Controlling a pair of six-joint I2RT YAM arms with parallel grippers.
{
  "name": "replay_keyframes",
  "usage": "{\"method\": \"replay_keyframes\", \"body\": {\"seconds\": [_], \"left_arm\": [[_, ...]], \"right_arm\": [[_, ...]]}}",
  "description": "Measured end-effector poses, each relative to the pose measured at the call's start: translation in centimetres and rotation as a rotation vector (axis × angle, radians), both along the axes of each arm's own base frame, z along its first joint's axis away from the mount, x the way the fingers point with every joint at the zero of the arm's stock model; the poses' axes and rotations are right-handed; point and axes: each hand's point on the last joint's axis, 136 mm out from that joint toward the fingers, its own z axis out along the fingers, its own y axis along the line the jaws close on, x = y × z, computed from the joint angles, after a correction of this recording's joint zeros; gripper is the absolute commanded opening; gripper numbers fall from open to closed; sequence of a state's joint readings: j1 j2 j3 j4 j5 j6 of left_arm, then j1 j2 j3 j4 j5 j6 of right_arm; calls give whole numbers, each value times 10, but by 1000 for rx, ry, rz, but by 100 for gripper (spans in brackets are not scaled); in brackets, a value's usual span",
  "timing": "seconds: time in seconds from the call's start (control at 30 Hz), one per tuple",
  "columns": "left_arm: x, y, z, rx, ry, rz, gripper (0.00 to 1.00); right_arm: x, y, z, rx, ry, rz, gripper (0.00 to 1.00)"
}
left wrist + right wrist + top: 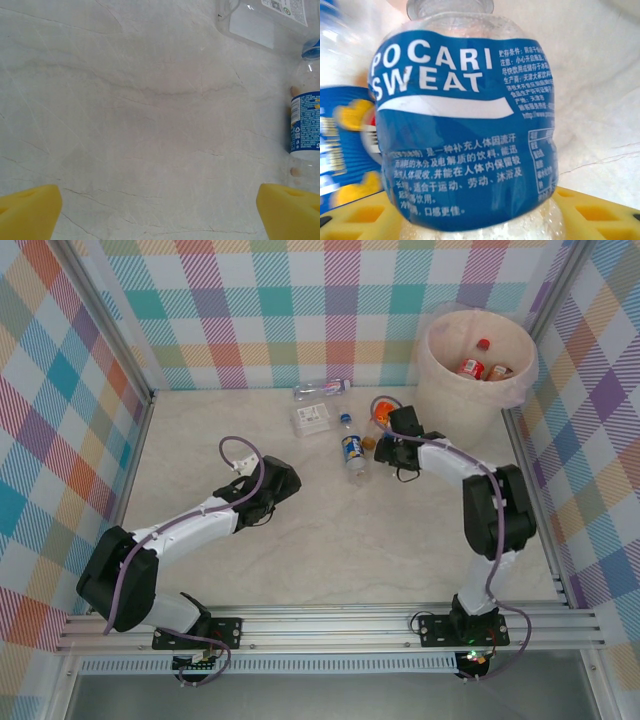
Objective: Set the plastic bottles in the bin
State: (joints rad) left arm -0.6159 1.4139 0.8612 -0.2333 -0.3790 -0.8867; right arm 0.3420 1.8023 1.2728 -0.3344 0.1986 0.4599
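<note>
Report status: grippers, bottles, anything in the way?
Left gripper open over table. Right gripper astride Pocari Sweat bottle, grip unconfirmed. Bin holds at least two bottles. Blue-label bottle lies close beside the pick.

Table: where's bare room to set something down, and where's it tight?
Free: the wide patch between the left arm and right arm, up to the blue-label bottle; also the far-left corner between wall and left arm. Crowded: far middle, where bottles lie close together by the right pincer and the bin.
</note>
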Motion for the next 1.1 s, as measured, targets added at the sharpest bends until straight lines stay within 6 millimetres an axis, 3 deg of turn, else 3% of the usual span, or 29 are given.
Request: {"method": "replay_keyframes", "body": {"seconds": [0.17, 0.33, 0.43, 0.6, 0.7, 0.8, 0.93, 1.1], "left_arm": [[1, 0, -2, -5, 7, -2, 100], [1, -3, -4, -15, 13, -11, 100], [2, -5, -4, -22, 9, -14, 100], [3, -5, -3, -24, 5, -14, 100], [3, -5, -3, -25, 4, -13, 100], [3, -5, -1, -27, -1, -13, 100], [3, -5, 5, -35, -15, -11, 100], [3, -4, 6, -36, -18, -10, 100]], "right_arm": [[0, 1, 87, 16, -199, 65, 56], [15, -4, 174, 31, -386, 102, 55], [25, -21, 215, 52, -473, 86, 54], [43, -69, 269, 53, -584, 6, 55], [55, -94, 289, 44, -625, -44, 55], [72, -119, 292, 28, -624, -95, 55], [99, -147, 274, 12, -570, -141, 56], [129, -169, 235, -11, -458, -144, 58]]}}
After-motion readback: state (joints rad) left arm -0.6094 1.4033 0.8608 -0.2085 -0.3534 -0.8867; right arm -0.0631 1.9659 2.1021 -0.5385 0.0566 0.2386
